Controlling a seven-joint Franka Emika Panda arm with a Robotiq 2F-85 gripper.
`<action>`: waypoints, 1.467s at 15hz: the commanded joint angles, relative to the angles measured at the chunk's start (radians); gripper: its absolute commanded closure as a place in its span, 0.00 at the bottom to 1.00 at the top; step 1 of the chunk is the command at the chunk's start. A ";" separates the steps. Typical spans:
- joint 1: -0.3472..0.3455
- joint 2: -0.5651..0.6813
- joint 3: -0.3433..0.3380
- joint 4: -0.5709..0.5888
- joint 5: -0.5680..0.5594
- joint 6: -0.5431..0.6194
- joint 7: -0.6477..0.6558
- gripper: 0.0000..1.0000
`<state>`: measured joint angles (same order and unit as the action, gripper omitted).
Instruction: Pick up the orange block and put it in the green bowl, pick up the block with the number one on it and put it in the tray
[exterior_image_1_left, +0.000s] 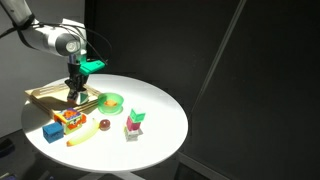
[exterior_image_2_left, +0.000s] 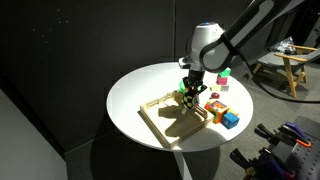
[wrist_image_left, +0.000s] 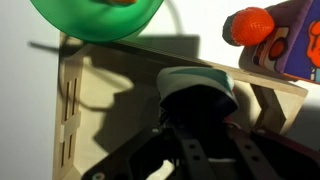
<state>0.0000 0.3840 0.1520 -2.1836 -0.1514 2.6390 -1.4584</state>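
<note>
Jaws: the gripper (exterior_image_1_left: 75, 94) is clenched on a small dark block (wrist_image_left: 197, 88), low over the tray (exterior_image_1_left: 45, 97).
Block: it sits at mid-frame in the wrist view, inside the tray. It is a cube with no long axis, and which way its marked face points cannot be told.
Orange block: a patch of orange (wrist_image_left: 122, 3) shows inside the bowl (wrist_image_left: 90, 20), at the top edge of the wrist view.
Bowl: it is on the table (exterior_image_1_left: 160, 115), just outside the tray's rim, right of the gripper in an exterior view (exterior_image_1_left: 113, 99).
Tray edges: in the wrist view one rim runs down the left of the frame, and another slants from upper left down to the right, just above the block.
Open room: bare tray floor (wrist_image_left: 110, 110) lies left of the block. In an exterior view the right half of the table is open around a stack of blocks.
Nearby: a blue block (exterior_image_1_left: 52, 130) and a multicoloured block (exterior_image_1_left: 70, 118) lie below the tray in the frame.
</note>
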 joint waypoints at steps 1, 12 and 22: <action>0.032 0.003 -0.021 0.035 -0.033 0.003 0.082 0.94; 0.089 0.016 -0.034 0.057 -0.137 0.001 0.250 0.94; 0.086 0.025 -0.038 0.058 -0.165 -0.004 0.276 0.05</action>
<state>0.0796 0.4013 0.1232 -2.1456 -0.2873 2.6390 -1.2189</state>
